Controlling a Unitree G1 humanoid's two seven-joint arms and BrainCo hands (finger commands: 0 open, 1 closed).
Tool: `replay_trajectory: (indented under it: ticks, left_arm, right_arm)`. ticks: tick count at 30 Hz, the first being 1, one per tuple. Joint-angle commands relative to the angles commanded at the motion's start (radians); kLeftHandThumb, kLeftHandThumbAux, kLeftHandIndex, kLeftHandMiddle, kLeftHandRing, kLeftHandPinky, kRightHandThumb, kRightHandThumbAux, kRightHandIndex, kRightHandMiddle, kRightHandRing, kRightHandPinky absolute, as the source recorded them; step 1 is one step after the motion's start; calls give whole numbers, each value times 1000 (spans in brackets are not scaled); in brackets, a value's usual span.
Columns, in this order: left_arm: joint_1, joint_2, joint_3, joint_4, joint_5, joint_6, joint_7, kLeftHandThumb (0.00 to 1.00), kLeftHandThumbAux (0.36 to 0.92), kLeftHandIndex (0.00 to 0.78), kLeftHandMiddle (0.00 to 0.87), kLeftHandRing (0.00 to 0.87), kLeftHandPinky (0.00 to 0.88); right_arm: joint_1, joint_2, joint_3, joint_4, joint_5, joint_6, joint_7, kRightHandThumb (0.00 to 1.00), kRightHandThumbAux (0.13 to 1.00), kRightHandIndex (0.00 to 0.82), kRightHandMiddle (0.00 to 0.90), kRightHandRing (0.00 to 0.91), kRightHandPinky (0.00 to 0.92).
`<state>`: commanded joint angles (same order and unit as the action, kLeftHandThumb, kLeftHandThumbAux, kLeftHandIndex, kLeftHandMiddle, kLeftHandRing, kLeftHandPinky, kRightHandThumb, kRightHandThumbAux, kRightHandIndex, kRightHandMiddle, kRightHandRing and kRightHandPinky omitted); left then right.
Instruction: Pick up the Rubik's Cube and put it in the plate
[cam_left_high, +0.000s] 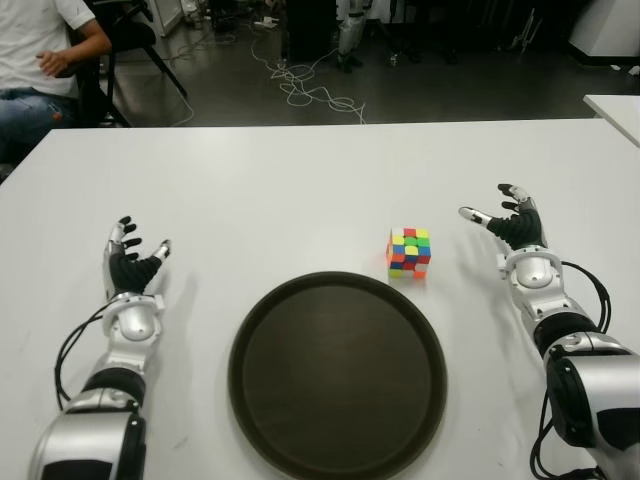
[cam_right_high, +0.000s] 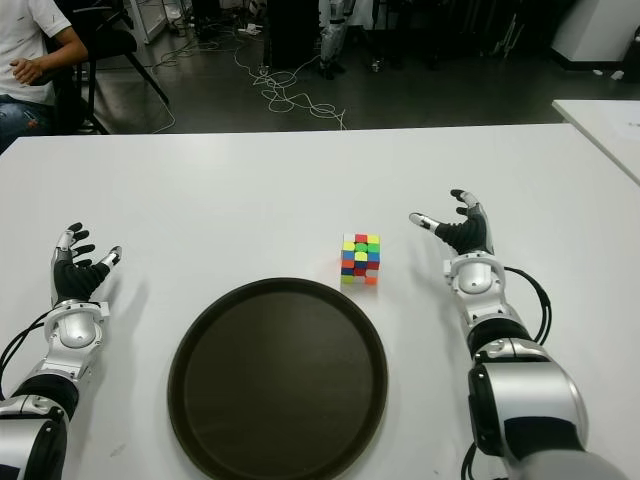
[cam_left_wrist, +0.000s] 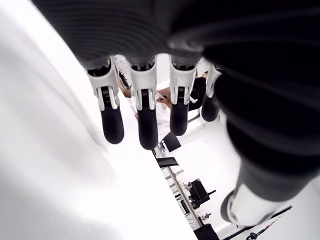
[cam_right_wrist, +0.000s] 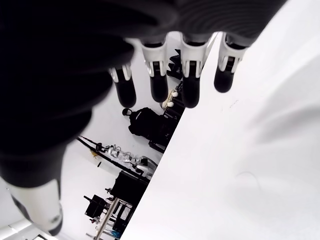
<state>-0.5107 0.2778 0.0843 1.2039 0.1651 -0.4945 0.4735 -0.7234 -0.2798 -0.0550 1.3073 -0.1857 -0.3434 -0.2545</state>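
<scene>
A scrambled Rubik's Cube (cam_left_high: 409, 252) stands on the white table (cam_left_high: 300, 180), just beyond the far right rim of a round dark plate (cam_left_high: 337, 372). My right hand (cam_left_high: 505, 223) is to the right of the cube, a short gap away, with fingers spread and empty. Over at the left side of the table my left hand (cam_left_high: 132, 252) shows, fingers extended and holding nothing. Both wrist views show straight fingers (cam_left_wrist: 142, 120) (cam_right_wrist: 187, 85) with nothing between them.
A person in a white shirt (cam_left_high: 35, 45) sits beyond the table's far left corner. Cables (cam_left_high: 300, 85) lie on the dark floor behind the table. Another white table edge (cam_left_high: 615, 105) shows at the far right.
</scene>
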Motion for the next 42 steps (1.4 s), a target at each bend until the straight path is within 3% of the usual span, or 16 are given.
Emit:
replay_trajectory:
  ticks: [14,20,28,42]
  left_arm:
    - [-2,4,-12,0,17,11,14,35,733,117,187,209,245]
    - [-3,3,-16,0,23,18,22,29,736,119,216,261,320]
    - [-2,1,-15,-2,19,18,17,32,735,117,217,264,331]
    - [0,-2,-13,-2,16,10,19,46,752,115,183,211,265]
  right_arm:
    - [-2,-5,5,3,-2,8,9,0,665,205,145,138,116]
    - [-2,-6,2,3,1,9,17,0,670,194,137,135,114]
    - [-2,-5,-5,3,8,8,21,0,677,248,145,129,94]
    - [0,-6,-5,0,6,0,13,0,689,226,140,137,113]
